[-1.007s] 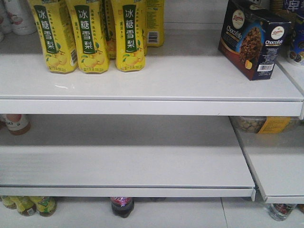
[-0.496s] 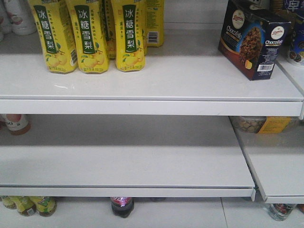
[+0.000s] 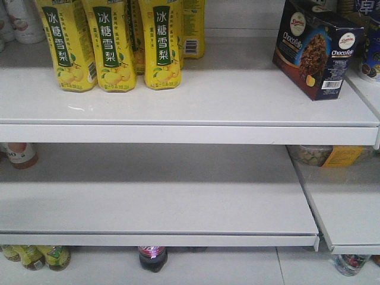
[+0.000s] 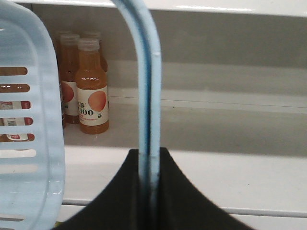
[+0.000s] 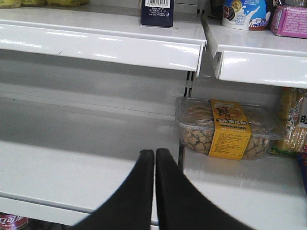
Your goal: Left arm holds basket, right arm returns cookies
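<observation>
1. Cookies (image 3: pixel 316 48) sit on the upper shelf (image 3: pixel 178 95), right of the yellow cartons (image 3: pixel 110 44).
2. Right tool (image 5: pixel 154 158) closed, empty, below that shelf.
3. Left tool (image 4: pixel 149 165) clamps the basket (image 4: pixel 29 120) handle.
4. Return looks done; right arm already retracted.

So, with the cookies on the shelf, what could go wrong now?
The cookies stand angled at the upper shelf's right end, so a bump could tip them off. The left gripper pinches only the thin basket handle, which might slip. The right gripper, shut, sits well back from the snack tub.
</observation>
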Controlling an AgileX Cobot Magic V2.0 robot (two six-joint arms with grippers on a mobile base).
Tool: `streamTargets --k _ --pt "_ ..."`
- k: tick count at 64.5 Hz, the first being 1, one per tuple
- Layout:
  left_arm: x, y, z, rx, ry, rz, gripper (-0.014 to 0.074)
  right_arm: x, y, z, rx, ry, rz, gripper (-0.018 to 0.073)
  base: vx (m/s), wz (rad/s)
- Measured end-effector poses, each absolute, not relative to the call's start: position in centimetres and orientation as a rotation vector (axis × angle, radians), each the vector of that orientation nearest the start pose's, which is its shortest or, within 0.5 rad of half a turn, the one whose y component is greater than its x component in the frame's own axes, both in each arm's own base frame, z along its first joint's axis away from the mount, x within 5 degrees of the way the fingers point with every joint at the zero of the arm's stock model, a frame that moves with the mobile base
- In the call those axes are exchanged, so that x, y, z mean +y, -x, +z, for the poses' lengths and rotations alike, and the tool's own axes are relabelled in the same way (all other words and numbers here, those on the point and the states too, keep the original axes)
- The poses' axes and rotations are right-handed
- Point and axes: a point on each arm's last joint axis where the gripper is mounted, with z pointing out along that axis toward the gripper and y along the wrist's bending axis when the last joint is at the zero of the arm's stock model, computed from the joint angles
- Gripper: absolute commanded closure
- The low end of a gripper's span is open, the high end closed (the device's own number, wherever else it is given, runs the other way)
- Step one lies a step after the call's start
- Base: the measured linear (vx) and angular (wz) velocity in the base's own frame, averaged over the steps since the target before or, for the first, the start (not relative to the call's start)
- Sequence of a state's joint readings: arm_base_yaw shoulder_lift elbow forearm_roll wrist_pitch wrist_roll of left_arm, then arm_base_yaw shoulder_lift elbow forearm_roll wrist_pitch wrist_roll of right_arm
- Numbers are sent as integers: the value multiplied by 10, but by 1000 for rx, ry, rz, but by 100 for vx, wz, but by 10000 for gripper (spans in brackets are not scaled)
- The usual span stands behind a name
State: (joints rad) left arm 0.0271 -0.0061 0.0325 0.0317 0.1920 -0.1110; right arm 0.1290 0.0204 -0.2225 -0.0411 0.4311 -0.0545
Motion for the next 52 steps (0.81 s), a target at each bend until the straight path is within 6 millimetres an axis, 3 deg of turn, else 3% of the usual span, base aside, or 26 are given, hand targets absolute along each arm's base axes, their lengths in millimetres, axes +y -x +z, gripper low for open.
streamTargets --k 52 --pt "2 -56 185 1699 95 -33 603 4 -42 247 1703 177 12 568 0 0"
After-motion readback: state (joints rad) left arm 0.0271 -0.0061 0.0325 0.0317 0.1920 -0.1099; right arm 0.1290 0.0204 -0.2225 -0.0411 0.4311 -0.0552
